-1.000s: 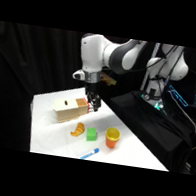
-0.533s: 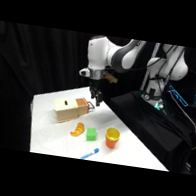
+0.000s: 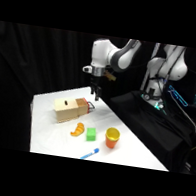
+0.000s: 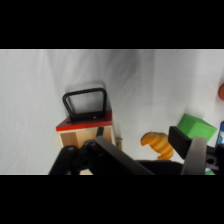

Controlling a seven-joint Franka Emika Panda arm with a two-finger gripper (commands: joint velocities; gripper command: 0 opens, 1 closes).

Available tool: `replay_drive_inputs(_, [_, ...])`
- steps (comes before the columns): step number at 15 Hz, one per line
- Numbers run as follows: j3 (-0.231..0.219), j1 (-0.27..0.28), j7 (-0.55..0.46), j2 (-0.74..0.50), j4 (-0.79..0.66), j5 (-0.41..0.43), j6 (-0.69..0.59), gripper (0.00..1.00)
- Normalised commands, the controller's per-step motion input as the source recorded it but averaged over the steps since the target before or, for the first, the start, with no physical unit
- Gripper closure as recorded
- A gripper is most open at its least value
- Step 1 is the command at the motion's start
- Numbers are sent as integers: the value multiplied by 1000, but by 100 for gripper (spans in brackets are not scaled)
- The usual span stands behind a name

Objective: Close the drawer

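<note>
Above the drawer (image 3: 82,104), pincer (image 3: 94,96) about as high as before, shifted right

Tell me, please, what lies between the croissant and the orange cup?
A green block sits between the croissant and the orange cup; the side view shows all three in a row.

White arm reaches down, tool (image 3: 94,98) pointing tableward.

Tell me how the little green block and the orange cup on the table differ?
The green block is a squat cube with flat faces; the orange cup is round, taller and open at the top. The block is solid green, the cup orange with a yellowish inside. Both stand on the white table, side by side but apart.
</note>
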Motion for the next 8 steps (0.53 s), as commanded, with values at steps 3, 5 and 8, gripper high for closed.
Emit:
replay_drive_inputs(3, [-77,-107,-454,-54,-179,184,318,0])
replay_drive_inputs(5, [-48,-80,-488,-9,-149,325,323,0])
replay_drive_inputs(8, [1,-47,-483,116,-52,449,319,0])
